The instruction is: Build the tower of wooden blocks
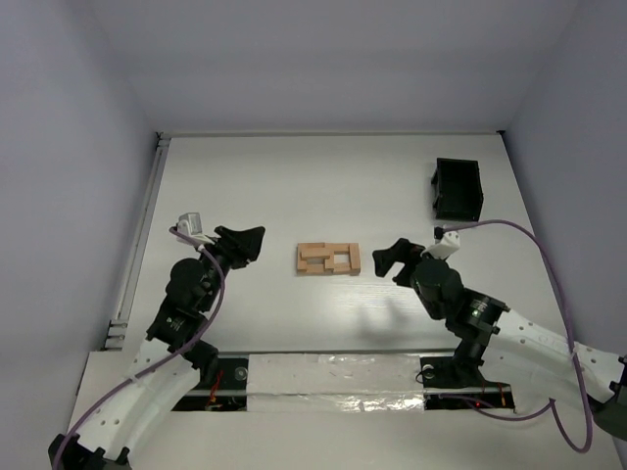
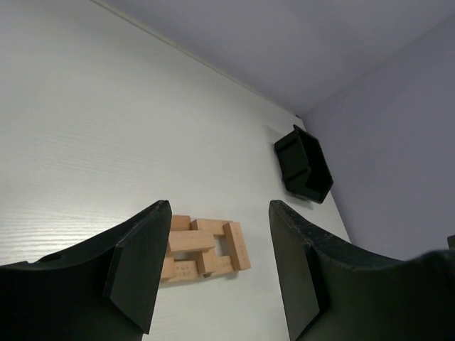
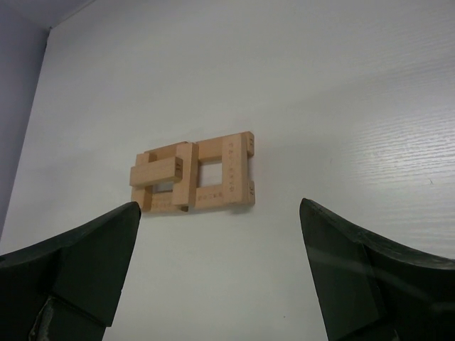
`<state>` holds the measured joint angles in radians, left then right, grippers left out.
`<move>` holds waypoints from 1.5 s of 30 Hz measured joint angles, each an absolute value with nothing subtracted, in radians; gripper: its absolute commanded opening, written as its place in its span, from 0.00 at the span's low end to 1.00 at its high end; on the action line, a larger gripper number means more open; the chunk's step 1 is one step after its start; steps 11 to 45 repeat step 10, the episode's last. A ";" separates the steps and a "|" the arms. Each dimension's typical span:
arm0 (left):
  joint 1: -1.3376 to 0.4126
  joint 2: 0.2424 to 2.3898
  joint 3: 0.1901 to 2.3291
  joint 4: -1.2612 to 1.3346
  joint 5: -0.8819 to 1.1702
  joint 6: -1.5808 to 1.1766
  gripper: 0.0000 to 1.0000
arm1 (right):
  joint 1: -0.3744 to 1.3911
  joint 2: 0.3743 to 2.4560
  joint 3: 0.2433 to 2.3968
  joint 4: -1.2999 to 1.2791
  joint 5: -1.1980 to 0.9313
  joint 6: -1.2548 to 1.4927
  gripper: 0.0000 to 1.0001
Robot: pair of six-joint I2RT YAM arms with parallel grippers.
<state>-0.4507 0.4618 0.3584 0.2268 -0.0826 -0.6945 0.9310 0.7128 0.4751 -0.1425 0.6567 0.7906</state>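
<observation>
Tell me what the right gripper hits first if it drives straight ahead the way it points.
The wood blocks. They lie straight ahead of the open right gripper, framed between its fingers, with nothing in between. Its height above them is unclear, so it might skim over.

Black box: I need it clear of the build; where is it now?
In the top view the black box sits at the table's far right, beyond the right claw, apart from the wood blocks at centre.
</observation>
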 measured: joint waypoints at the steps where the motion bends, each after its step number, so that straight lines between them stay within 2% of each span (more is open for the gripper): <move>1: -0.451 0.471 0.358 0.221 -0.082 -0.694 0.52 | 0.931 0.713 0.470 -0.139 0.653 0.792 1.00; 6: -0.451 0.525 0.358 0.217 -0.063 -0.700 0.49 | 0.931 0.712 0.447 -0.096 0.621 0.802 1.00; 45: -0.451 0.539 0.358 0.216 -0.051 -0.704 0.50 | 0.931 0.692 0.442 -0.099 0.614 0.807 1.00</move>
